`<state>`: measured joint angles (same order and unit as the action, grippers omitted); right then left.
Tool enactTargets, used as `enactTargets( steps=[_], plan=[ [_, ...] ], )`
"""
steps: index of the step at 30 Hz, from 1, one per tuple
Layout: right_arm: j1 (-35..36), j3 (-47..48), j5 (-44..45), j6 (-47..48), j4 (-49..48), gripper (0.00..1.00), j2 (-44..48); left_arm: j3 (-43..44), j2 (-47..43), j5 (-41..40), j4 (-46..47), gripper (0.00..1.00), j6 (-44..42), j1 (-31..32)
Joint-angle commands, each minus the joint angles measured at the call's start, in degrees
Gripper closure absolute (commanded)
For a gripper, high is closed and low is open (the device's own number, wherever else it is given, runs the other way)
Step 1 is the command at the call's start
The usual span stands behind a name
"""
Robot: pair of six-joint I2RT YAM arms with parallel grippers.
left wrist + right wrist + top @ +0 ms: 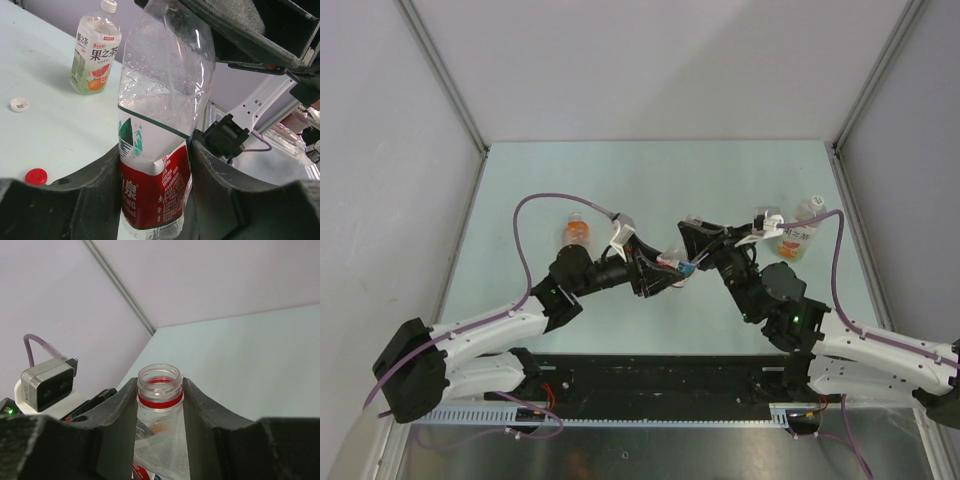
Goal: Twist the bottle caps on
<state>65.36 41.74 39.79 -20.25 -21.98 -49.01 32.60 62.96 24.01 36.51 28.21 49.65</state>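
The clear bottle with the red-and-white label [156, 185] is held off the table by my left gripper. My left gripper [156, 170] is shut on its labelled lower body. My right gripper [160, 392] is opening around its neck just below the open mouth [159, 376], which has a red ring and no cap. A red cap [36, 176] and a white cap [19, 104] lie on the table. The white-label bottle [94, 55] stands upright with a white cap on. The orange-liquid bottle [577, 232] stands behind my left arm.
The grippers meet over the middle of the pale green table [650, 180]. The white-label bottle also shows at the right edge in the top view [798, 234]. Grey walls close in the table at the back and sides.
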Motion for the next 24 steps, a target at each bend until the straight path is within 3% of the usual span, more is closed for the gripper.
enactTargets(
  steps=[1,4,8,12,17,21,24],
  plan=[
    [-0.8,0.4,2.3,0.9,-0.8,0.54,2.6,1.1,-1.0,2.0,0.4,0.88,-1.9,0.1],
    [-1.3,0.4,0.5,2.0,2.6,0.24,4.2,-0.4,-2.8,-1.0,0.4,0.98,-4.4,0.1],
    [-2.9,0.4,-3.0,2.1,7.6,0.08,7.5,-2.7,-5.3,-3.8,0.2,1.00,-9.5,0.0],
    [-5.2,1.8,-4.3,1.2,15.4,0.05,10.1,-5.5,-8.1,-9.2,-1.2,1.00,-13.6,0.0],
    [-13.5,8.2,-1.5,-6.6,38.1,0.05,4.4,-7.5,-12.5,-19.1,-6.8,1.00,-18.1,0.0],
    [-25.9,9.9,-13.0,-10.7,47.5,0.06,-3.8,-9.4,-15.6,-29.1,-11.3,1.00,-19.9,0.0],
    [-30.2,10.1,-19.5,-11.0,49.0,0.08,-11.7,-11.9,-18.8,-33.7,-11.8,1.00,-21.0,0.0]
  ],
)
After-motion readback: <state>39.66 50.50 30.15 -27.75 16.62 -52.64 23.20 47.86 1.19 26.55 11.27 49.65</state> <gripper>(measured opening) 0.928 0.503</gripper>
